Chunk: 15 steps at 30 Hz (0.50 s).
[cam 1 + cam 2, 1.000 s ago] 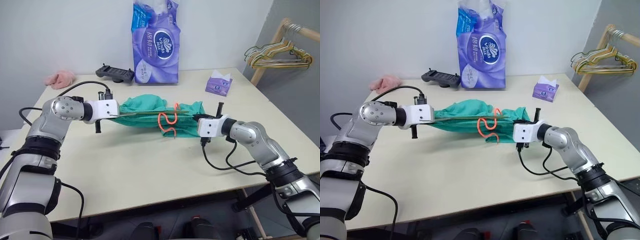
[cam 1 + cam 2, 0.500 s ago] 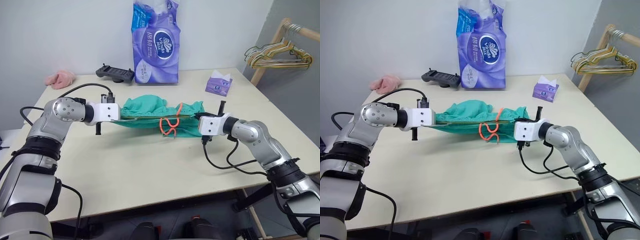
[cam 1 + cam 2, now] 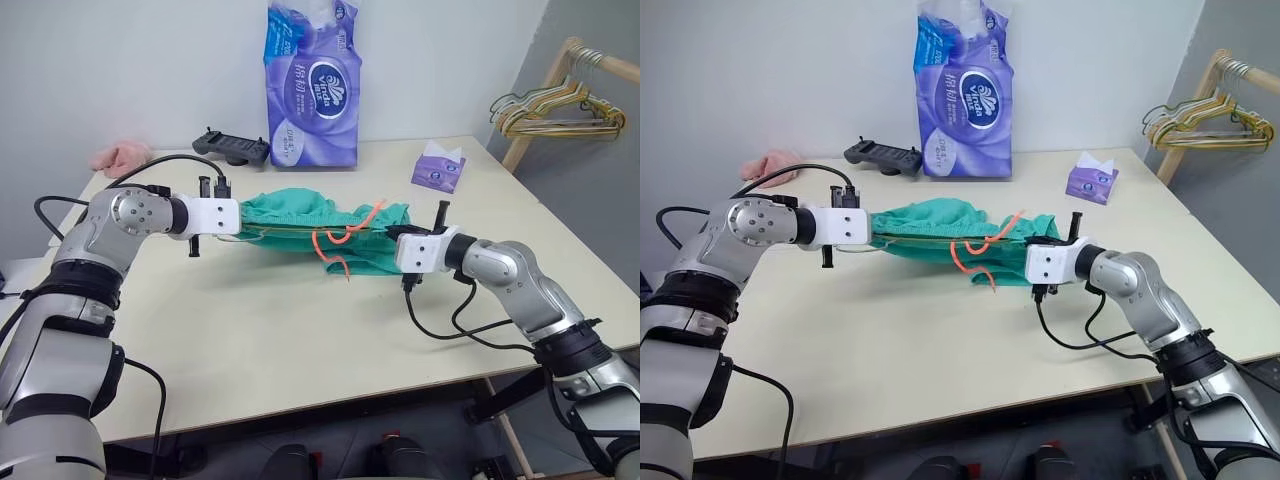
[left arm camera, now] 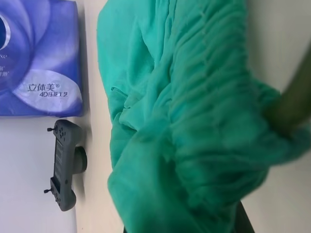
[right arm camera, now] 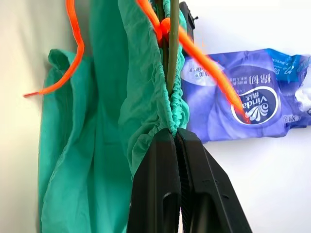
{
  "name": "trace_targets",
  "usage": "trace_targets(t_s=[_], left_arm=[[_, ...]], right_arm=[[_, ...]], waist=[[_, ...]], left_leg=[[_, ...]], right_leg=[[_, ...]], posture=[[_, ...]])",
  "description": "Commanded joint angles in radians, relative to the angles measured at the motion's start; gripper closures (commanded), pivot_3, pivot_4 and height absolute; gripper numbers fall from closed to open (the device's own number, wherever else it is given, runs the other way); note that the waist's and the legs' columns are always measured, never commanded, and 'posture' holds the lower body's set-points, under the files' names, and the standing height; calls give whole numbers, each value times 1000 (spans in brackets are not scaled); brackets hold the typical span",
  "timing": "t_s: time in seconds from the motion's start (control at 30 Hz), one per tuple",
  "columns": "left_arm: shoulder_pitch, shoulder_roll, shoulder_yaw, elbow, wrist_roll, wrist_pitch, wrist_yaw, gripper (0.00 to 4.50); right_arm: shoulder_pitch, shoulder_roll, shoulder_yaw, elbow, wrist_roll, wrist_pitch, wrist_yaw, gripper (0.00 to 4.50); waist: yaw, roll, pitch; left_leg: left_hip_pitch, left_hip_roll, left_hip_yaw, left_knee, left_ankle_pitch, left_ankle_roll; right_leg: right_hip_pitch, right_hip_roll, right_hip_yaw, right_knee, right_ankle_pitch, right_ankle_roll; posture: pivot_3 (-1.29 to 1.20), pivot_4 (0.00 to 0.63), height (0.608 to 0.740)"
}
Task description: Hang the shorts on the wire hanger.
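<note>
While the shorts (image 3: 300,222) are stretched above the table (image 3: 250,330), they are pinched with the wire hanger (image 5: 172,58) by both clamped grippers, left gripper (image 3: 244,226) at 9 o'clock, right gripper (image 5: 176,138) at 3.

The near half of the counter (image 3: 280,340) lies bare, with open room to pass below the stretched shorts (image 3: 300,215). Behind them stand a tall purple tissue pack (image 3: 312,85) and a black controller (image 3: 230,147); a small tissue box (image 3: 437,168) sits off to the right.
</note>
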Motion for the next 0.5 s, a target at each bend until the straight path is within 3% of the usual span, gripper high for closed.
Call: trace_targets(t_s=[0.03,0.5], left_arm=[[-32,32,12,55,38,30,17,4439],[-67,-9,-17,93,100,110,65,4439]], right_arm=[[24,-32,-69,-40,-3,60,6,4469],[-42,43,-46,-160,-11,167,44,4469]], waist=[[0,0,0],[-1,0,0]], left_leg=[[0,0,0,0,0,0],[0,0,0,0,0,0]], right_leg=[[0,0,0,0,0,0],[0,0,0,0,0,0]], posture=[[119,9,740],[110,20,740]])
